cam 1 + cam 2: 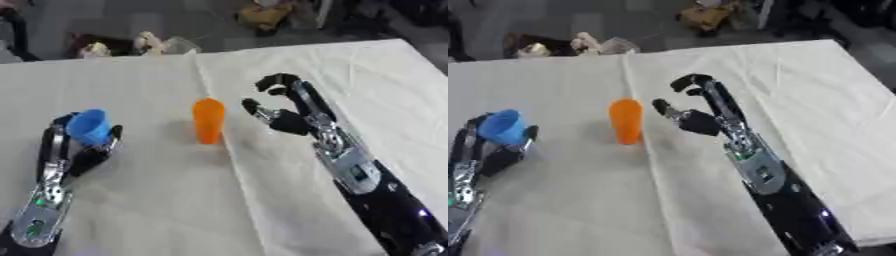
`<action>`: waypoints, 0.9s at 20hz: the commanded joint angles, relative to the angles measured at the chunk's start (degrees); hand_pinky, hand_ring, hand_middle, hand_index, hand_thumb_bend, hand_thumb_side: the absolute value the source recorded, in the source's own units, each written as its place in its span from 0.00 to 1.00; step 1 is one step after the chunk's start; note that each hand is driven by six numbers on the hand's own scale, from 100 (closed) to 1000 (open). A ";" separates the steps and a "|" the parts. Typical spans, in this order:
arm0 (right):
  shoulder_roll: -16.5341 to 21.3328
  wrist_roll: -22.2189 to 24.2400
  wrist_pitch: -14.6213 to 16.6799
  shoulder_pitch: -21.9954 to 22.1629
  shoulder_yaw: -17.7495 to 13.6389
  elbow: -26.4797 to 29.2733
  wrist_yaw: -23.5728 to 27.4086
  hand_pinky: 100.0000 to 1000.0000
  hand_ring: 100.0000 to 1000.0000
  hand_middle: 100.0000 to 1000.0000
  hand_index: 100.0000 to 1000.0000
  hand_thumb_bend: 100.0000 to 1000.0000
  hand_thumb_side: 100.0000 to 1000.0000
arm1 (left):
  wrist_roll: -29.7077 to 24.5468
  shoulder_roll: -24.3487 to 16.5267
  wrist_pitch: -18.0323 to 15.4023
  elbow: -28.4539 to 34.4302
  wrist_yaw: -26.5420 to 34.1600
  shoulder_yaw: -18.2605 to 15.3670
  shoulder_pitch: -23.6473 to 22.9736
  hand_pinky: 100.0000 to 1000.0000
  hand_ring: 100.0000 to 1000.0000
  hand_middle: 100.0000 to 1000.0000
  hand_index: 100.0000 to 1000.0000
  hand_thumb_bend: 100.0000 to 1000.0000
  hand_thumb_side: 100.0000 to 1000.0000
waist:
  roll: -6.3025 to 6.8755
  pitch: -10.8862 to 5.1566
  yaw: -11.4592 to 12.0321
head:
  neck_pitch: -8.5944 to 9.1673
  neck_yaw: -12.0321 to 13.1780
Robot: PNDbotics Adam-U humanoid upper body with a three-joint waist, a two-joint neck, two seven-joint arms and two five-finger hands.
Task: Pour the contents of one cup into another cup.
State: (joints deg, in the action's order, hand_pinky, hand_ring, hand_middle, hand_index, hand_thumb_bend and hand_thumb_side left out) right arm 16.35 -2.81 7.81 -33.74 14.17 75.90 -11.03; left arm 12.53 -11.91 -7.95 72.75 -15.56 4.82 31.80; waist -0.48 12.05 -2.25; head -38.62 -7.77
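The tall orange plastic cup (208,120) stands upright on the white-clothed bench (157,200), just left of the right robot hand (284,117), whose fingers are spread and empty. The blue plastic cup (88,126) is held in the left robot hand (74,150), fingers curled round it, nearer.

A table (131,200) covered with a white cloth (367,85) is seen across most of the view, and a crease (229,150) is run from far to near through its middle. Beyond the far edge, a grey floor (131,20) is seen, with blurred clutter (262,12) left on it.
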 commanded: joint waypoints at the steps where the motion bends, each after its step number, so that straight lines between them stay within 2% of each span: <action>1: 0.18 1.06 0.67 -1.37 0.43 -0.78 -1.62 0.78 0.89 0.58 0.67 0.53 0.40 | -1.80 -1.83 0.45 5.38 1.91 0.72 0.24 0.61 0.48 0.01 0.37 0.00 0.14 | 0.15 -1.20 0.23 | 0.17 -0.38; 9: -1.00 2.53 2.86 -3.32 1.92 -3.76 -10.95 0.83 0.94 0.69 0.72 0.66 0.42 | -4.15 -2.01 1.54 9.86 4.37 1.45 -0.27 0.60 0.49 0.02 0.37 0.00 0.14 | 0.66 -1.61 1.05 | 0.11 -0.73; 18: -3.09 2.22 4.96 -5.21 2.72 -9.20 -16.24 0.85 0.95 0.70 0.74 0.68 0.43 | -5.22 -1.82 1.53 11.42 5.34 1.78 -0.42 0.60 0.49 0.02 0.37 0.00 0.16 | 1.14 -1.85 1.80 | 0.25 -1.10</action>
State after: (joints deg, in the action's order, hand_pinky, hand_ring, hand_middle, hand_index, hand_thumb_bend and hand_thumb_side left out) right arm 13.18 -0.47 12.32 -37.72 17.01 66.88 -26.38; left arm 7.57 -12.65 -6.31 82.58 -10.49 6.48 30.65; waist 0.65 11.32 -0.51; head -38.67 -8.71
